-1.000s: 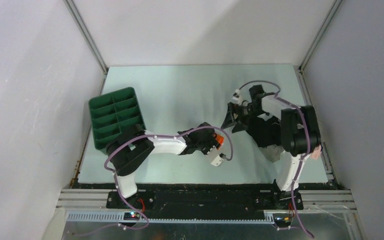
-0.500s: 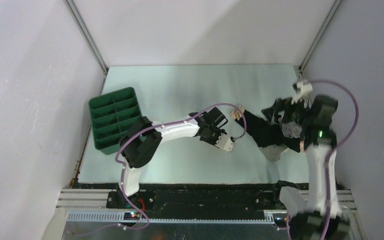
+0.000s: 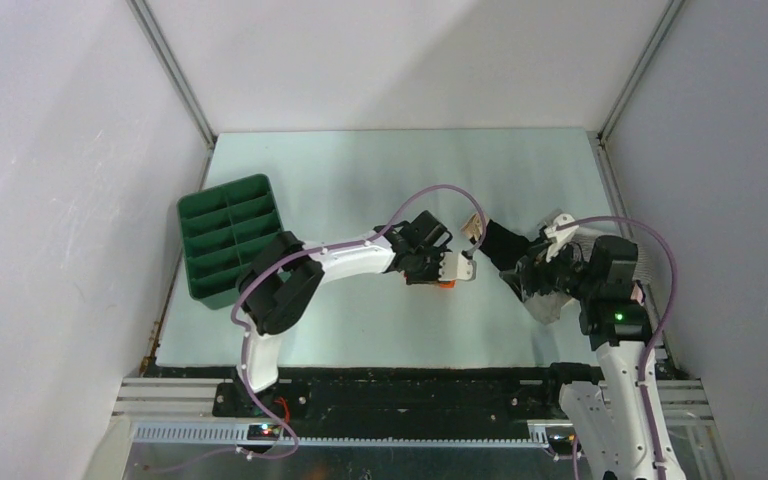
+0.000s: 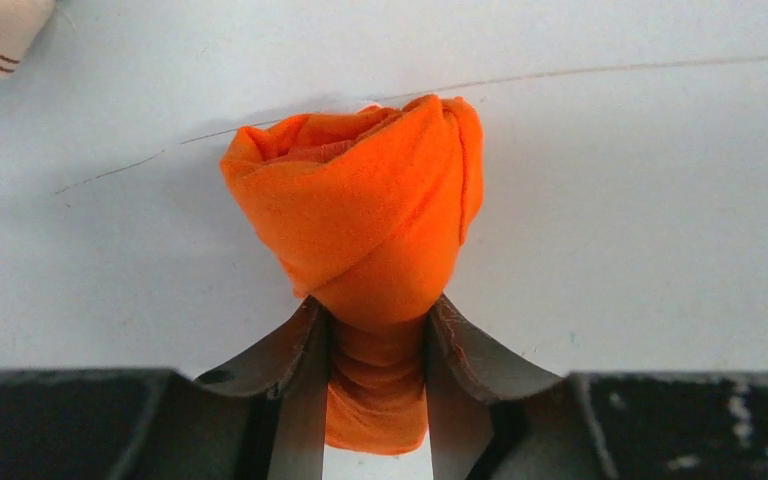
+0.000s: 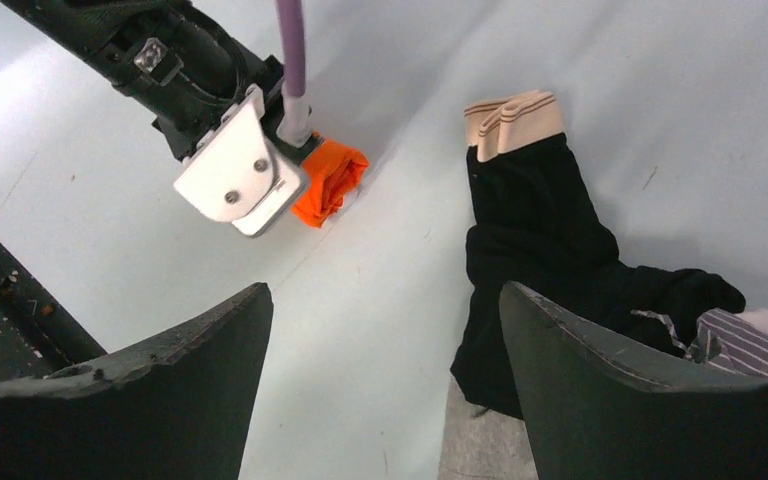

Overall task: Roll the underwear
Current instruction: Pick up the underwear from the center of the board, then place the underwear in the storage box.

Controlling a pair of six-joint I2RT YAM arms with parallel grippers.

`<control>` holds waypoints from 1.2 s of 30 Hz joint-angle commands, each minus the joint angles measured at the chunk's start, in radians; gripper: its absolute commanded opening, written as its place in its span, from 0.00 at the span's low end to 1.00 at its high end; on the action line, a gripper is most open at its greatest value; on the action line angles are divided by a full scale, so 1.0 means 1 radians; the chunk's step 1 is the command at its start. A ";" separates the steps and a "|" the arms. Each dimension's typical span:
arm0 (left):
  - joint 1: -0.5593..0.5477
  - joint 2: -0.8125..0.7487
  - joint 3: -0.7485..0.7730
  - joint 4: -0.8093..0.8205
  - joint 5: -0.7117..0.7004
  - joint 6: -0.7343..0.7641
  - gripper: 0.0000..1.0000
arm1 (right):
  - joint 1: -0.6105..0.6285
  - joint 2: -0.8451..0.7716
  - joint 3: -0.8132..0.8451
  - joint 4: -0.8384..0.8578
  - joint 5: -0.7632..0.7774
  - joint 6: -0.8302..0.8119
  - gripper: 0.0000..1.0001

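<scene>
Tabletop (image 3: 360,180) holds a seemingly empty green bin (image 3: 222,189); left jaws pinch orange underwear (image 4: 360,210), right jaws spread.

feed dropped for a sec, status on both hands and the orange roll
Left hand shut on rolled orange cloth underwear. Right hand open, empty, by black garment pile. Nothing blocking.

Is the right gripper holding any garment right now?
No, the right gripper hangs wide open, and the black garment lies on the table beyond it.

Top cam overhead; wrist cams close, both see orange roll (image 4: 360,220).
</scene>
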 commanded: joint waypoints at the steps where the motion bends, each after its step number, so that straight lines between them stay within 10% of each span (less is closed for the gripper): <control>1: -0.027 0.161 -0.080 -0.078 0.125 -0.220 0.24 | 0.036 -0.007 0.038 -0.024 0.074 -0.010 0.87; 7: -0.023 0.173 -0.110 0.009 0.069 -0.270 0.30 | 0.118 0.036 0.067 -0.043 0.148 0.038 0.87; 12: 0.017 0.131 -0.087 -0.070 0.140 -0.270 0.01 | 0.181 0.124 0.105 0.004 0.211 0.080 0.87; 23: 0.185 -0.190 0.065 -0.421 0.261 -0.175 0.00 | 0.183 0.204 0.154 0.138 0.231 0.135 0.87; 36: 0.556 -0.488 0.035 -0.654 -0.001 -0.002 0.00 | 0.174 0.291 0.154 0.257 0.209 0.210 0.87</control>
